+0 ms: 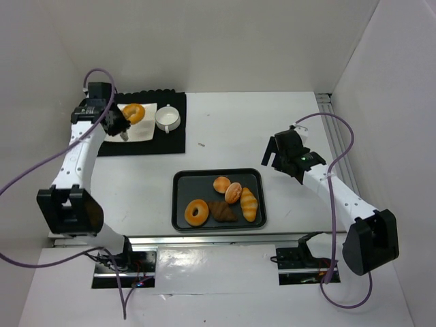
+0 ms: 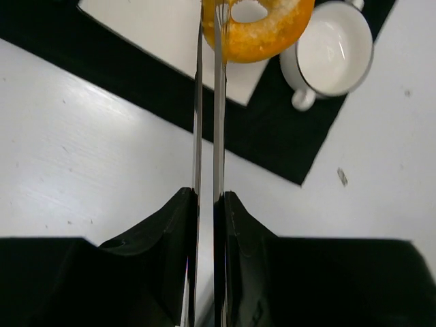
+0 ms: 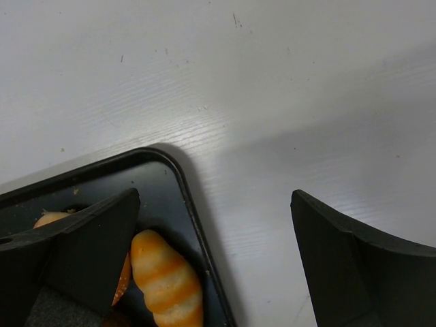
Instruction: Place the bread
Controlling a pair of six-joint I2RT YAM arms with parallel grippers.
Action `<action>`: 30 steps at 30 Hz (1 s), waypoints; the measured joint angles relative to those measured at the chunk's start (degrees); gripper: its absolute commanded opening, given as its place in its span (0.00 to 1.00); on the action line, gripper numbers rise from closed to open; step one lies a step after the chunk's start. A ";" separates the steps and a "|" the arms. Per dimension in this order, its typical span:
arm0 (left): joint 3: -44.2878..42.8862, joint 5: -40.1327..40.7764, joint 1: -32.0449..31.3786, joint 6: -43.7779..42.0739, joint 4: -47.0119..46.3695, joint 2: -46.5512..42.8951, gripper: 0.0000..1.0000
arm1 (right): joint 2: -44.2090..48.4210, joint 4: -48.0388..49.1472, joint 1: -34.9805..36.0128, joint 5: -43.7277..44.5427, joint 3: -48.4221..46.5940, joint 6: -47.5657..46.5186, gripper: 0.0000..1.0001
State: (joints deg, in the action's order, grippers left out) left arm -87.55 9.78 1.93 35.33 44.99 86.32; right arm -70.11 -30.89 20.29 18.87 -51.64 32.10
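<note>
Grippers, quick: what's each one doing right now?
Left gripper: shut on the doughnut, pinching its edge.
Right gripper: open, empty, over a corner of the tray.

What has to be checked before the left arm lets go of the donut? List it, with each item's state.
1. Grip: left gripper is shut on the donut's rim. Ok.
2. Target: in the top view the donut sits over the white plate. Ok.
3. Drop height: the gap between donut and plate is not readable from either view. Cannot tell.
4. Neighbour: the cup stands beside the plate on the black mat, apart from the donut. Ok.
5. Landing spot: the visible part of the plate is bare. Ok.
6. Other arm: right gripper is open over the table by the tray corner, far from the plate. Ok.
</note>
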 measured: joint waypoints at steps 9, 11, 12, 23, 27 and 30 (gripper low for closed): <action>-11.06 -2.01 6.69 -0.24 -5.53 19.89 0.28 | -1.33 0.00 0.00 0.04 0.00 0.00 0.99; -12.15 -2.58 7.02 -0.24 -5.66 22.53 0.46 | -1.40 0.02 0.00 0.15 0.00 0.00 0.99; -12.76 -2.82 7.06 -0.48 -5.62 23.61 0.52 | -1.42 0.00 0.00 0.26 0.00 0.00 0.99; -13.86 -2.99 6.82 -0.90 -5.99 20.87 0.55 | -2.16 0.02 0.00 0.44 -0.13 0.00 0.99; -12.17 -1.68 3.93 -2.47 -5.53 11.89 0.53 | -2.14 -0.02 0.04 0.46 -0.15 0.00 0.99; -10.49 -2.45 -0.31 -4.24 -5.70 4.13 0.51 | -2.01 -0.02 0.04 0.44 -0.15 0.00 0.99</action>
State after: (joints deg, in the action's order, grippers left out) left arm -98.04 7.33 1.63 31.09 39.29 90.45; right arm -72.12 -30.92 20.34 19.31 -51.79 32.10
